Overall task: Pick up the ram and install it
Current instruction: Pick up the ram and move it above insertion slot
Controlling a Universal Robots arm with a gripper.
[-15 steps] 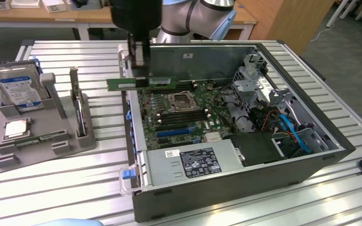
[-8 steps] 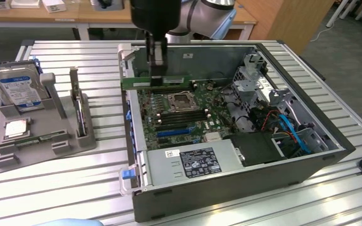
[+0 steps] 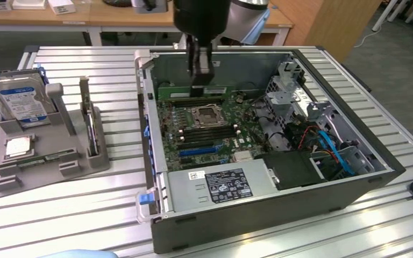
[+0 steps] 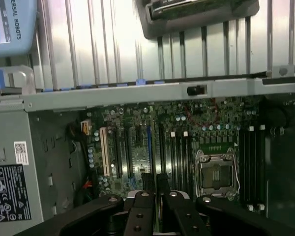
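We see the gripper (image 3: 201, 80) reaching down into the open computer case (image 3: 228, 228). Its jaws are drawn close together on the upper edge of the ram (image 3: 181, 90), the green stick with pale labels that hangs directly below the fingertips. In the wrist view the two dark fingers (image 4: 148, 184) stand nearly shut, with just a thin gap between them, which fits a grip on a thin board seen edge-on. We judge that the ram is held rather than lying free.

What matters here is how the stick lines up with its slot. The ram's long axis runs across the exterior view from left to right. That matches the memory slots on either side of the CPU socket (image 3: 208, 114), so we read no twist between board and slot. The ram is held close to the near bank of slots (image 3: 192, 100), on the side of the socket towards the power supply. The far bank lies on the other side of the socket, towards the back wall of the case. The fingers point straight down, so the way to the slot is down along the gripper's own axis.

The ram's lower edge does not touch the slot yet but hangs well above it.

Well apart, on the grey tray (image 3: 84, 161) outside the case, stand the hard drive (image 3: 20, 99) and a square CPU chip (image 3: 19, 146).
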